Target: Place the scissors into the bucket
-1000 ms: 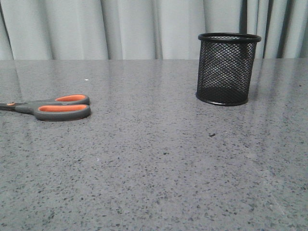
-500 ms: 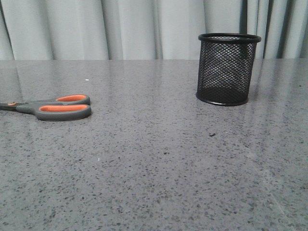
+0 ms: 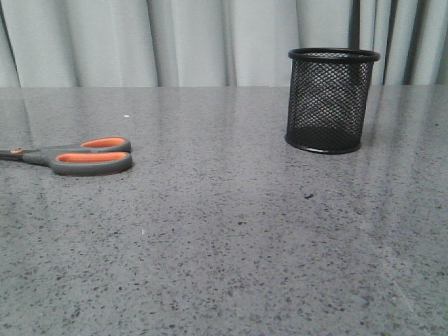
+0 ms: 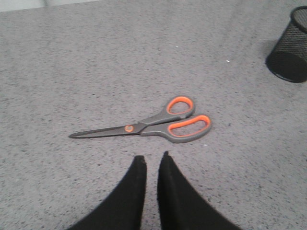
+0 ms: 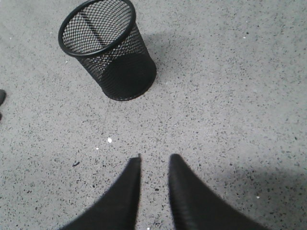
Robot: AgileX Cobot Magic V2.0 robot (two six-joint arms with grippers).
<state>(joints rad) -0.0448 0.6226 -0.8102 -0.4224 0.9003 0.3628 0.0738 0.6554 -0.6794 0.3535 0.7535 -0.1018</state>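
Scissors [image 3: 75, 155] flat on the grey speckled table [image 3: 231, 245], far left in front view, blades running off the left edge of frame, handles pointing toward centre. Blades closed; orange-lined loops side by side. Nothing touching them.

Bucket [image 3: 329, 99] upright on the table, right of centre and further back, well apart from the scissors. Black mesh wall, solid rim + base. Right wrist cam looks down into it; can't tell if anything's inside through the mesh, none seen.

Left gripper [image 4: 151, 161]: over the table w/ scissors in its wrist view, near the handle end but not touching. Fingers narrow, only a thin gap between the tips, holding nothing. Bucket visible at the corner of that view.

Right gripper [image 5: 153, 160]: over bare table near the bucket, clear of it. Fingers narrow too, gap slightly bigger than left, holding nothing. Small white fleck [image 5: 109, 140] on the table between the fingertips and bucket base.

Neither arm shows in front view. Pale curtain [image 3: 140, 42] behind the table's far edge.
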